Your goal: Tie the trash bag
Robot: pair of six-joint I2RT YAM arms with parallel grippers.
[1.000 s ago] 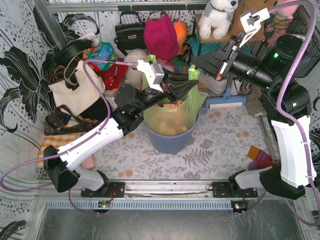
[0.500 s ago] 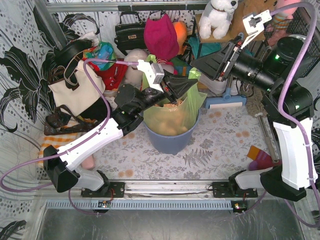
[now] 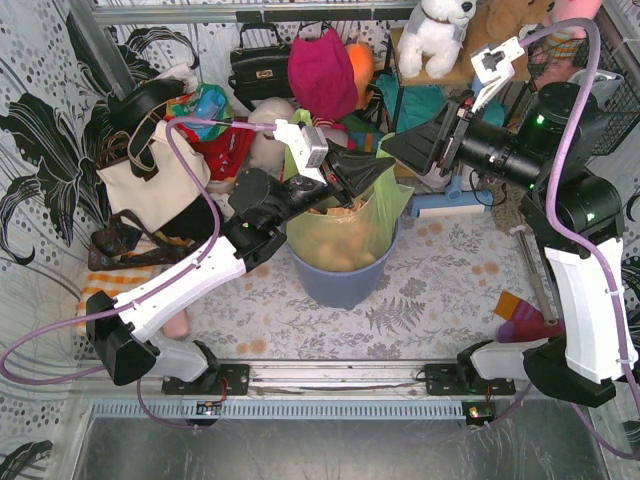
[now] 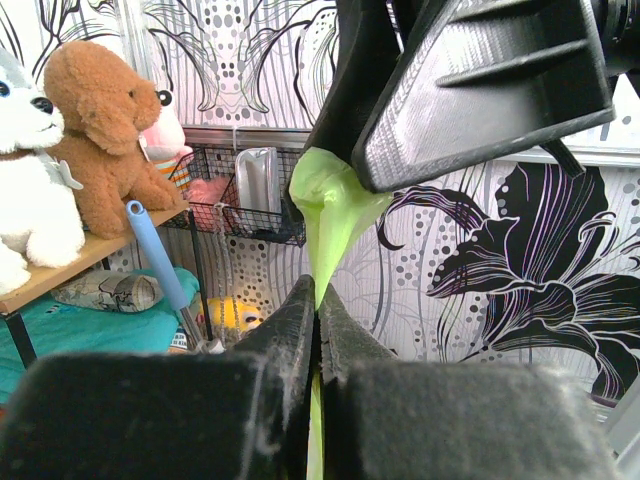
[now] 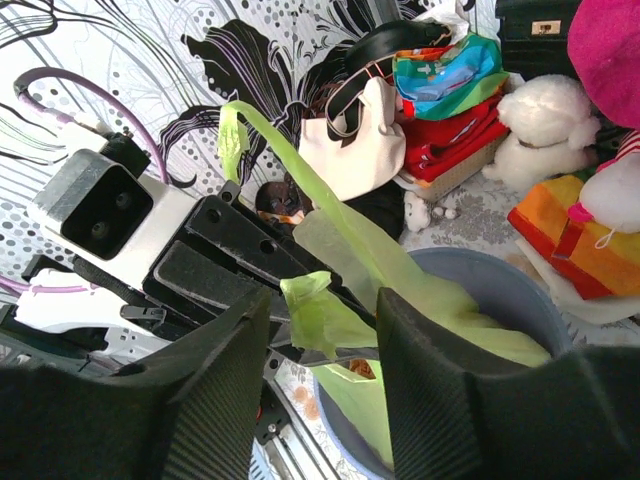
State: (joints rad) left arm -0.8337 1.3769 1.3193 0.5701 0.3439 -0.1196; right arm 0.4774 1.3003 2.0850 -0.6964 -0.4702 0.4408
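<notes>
Seen from above, the trash bag (image 3: 345, 235), lime-green and translucent with tan paper showing through, sits in a blue-grey bin (image 3: 340, 288) at the middle of the patterned bench (image 3: 440, 290). The left arm (image 3: 190, 275) reaches in from the lower left to the bag's mouth. The right arm (image 3: 585, 290) bends in from the right, its jaws poised above and just beside the bag's upper right corner. A cream handbag (image 3: 150, 185) and a white plush dog (image 3: 437, 35) stand among the clutter behind.

From the left wrist, the left jaws are pressed together on a thin strip of the bag's green plastic, which rises to a bunched tuft at the tips of the right jaws overhead. A brown plush toy (image 4: 105, 130) sits on a shelf (image 4: 60, 275) at the left.

From the right wrist, the right jaws stand apart, with a crumpled fold of the bag in the gap between them; whether it touches either side cannot be told. A long green strip stretches up and left past the left arm's dark wrist, and the bag's body drops into the bin below
</notes>
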